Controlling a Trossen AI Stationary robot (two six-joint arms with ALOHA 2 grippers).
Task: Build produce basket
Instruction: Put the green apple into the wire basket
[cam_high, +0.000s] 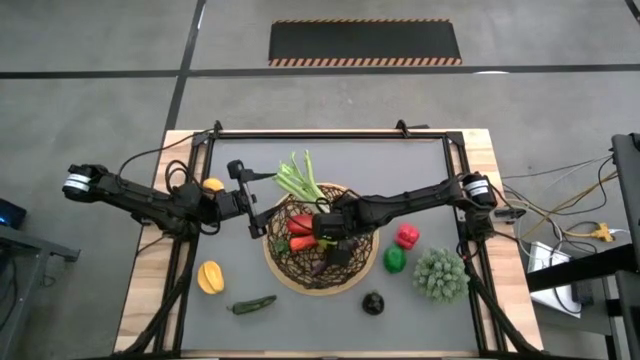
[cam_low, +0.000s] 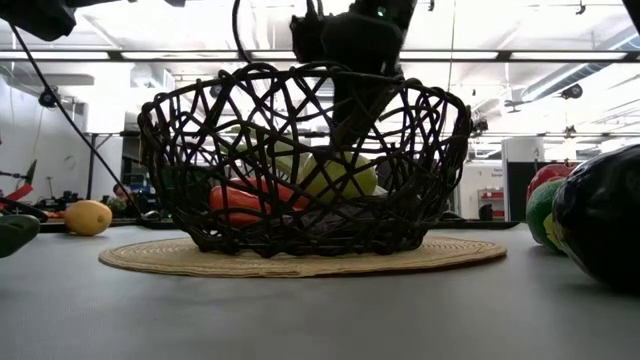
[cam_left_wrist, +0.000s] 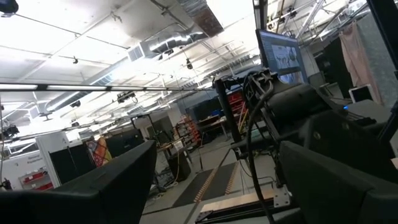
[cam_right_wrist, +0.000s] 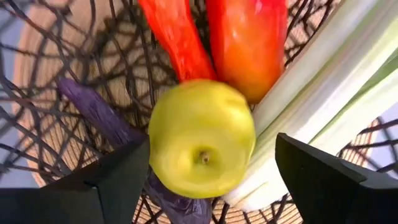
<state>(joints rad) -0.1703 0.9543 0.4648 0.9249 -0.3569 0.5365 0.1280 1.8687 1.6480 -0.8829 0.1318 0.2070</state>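
The dark wicker basket (cam_high: 290, 268) stands on its tan base mid-table. In it lie a leek (cam_right_wrist: 323, 87) whose green leaves stick out over the far rim (cam_high: 298, 178), two red-orange pieces (cam_right_wrist: 245, 37), a purple eggplant (cam_right_wrist: 93, 109) and a round yellow-green fruit (cam_right_wrist: 202, 137) resting on the eggplant and the leek. My right gripper (cam_high: 335, 240) hangs open inside the basket, one finger on either side of that fruit with a gap on the leek side. My left gripper (cam_high: 245, 192) is open, raised left of the basket and tipped upward, with nothing between its fingers.
On the table left of the basket lie a yellow lemon (cam_high: 211, 277), a green chili (cam_high: 252, 304) and another yellow piece (cam_high: 212, 185) under the left arm. To the right are a red pepper (cam_high: 407, 236), a green pepper (cam_high: 395, 259), a spiky green bunch (cam_high: 440, 275) and a dark round piece (cam_high: 373, 302).
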